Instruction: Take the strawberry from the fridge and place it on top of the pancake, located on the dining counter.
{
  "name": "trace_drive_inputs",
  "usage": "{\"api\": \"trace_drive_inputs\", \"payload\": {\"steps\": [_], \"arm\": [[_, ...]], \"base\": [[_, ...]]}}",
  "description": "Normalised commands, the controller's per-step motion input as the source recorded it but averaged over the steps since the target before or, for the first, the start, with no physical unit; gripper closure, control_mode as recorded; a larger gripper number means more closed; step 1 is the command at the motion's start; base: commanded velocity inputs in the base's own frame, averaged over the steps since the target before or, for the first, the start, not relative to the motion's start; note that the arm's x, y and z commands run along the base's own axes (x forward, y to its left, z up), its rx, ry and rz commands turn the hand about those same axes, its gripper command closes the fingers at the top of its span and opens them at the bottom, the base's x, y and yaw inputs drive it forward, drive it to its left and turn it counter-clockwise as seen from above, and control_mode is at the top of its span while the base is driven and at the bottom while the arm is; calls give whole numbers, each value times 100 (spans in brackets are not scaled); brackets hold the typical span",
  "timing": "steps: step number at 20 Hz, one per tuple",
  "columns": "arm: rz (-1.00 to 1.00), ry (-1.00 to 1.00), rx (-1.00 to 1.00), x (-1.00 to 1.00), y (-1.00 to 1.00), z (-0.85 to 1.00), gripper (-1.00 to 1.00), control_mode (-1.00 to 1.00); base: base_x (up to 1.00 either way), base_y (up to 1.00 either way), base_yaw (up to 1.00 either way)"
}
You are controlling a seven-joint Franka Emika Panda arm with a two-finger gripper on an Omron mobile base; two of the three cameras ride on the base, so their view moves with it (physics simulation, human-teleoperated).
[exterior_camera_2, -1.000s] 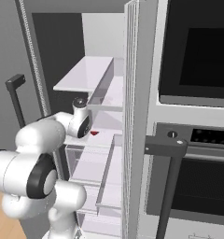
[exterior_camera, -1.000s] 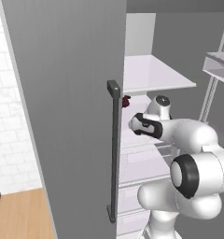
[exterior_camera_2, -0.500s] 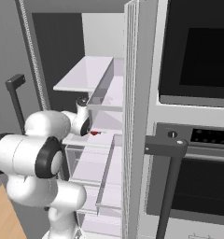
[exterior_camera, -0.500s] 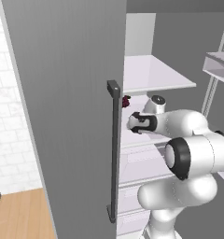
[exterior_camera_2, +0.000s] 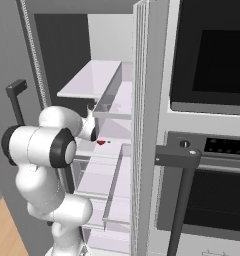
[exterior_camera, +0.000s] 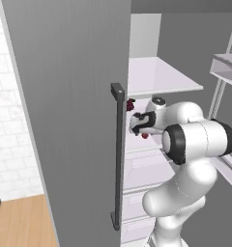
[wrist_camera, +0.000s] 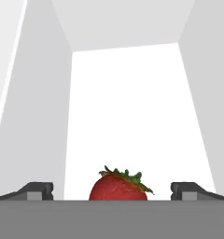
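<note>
The fridge point(exterior_camera: 74, 120) stands open, and my arm reaches onto its middle white shelf. The strawberry point(wrist_camera: 118, 186) is red with green leaves. In the hand view it lies on the shelf, close in front of my gripper point(wrist_camera: 114, 192) and centred between the two spread fingertips point(wrist_camera: 37, 191), which do not touch it. My gripper point(exterior_camera: 137, 123) is open and hovers just above the strawberry point(exterior_camera: 145, 136) in the left base view. From the right base view the strawberry point(exterior_camera_2: 101, 143) is a small red dot beside my wrist. The pancake and the dining counter are out of view.
A dark maroon lump point(exterior_camera: 131, 103) sits at the back left of the same shelf. Another white shelf point(exterior_camera: 161, 77) hangs close above my hand, and clear drawers point(exterior_camera_2: 99, 175) lie below. The door's dark handle point(exterior_camera: 119, 154) is at my left. A built-in oven point(exterior_camera_2: 207, 150) stands at the right.
My hand has moved a little deeper into the fridge toward the strawberry, and the elbow has swung up. The jaws stay wide apart.
</note>
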Motion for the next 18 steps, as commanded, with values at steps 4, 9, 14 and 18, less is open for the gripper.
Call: {"api": "trace_drive_inputs", "payload": {"steps": [4,9,14,18], "arm": [[0,6,0,3,0,-15,-100,-100],[0,6,0,-1,0,-20,-100,-100],[0,2,0,0,0,-16,-100,-100],[0,2,0,0,-1,-9,-100,-100]], "base": [[0,0,0],[0,0,0],[0,0,0],[0,0,0]]}}
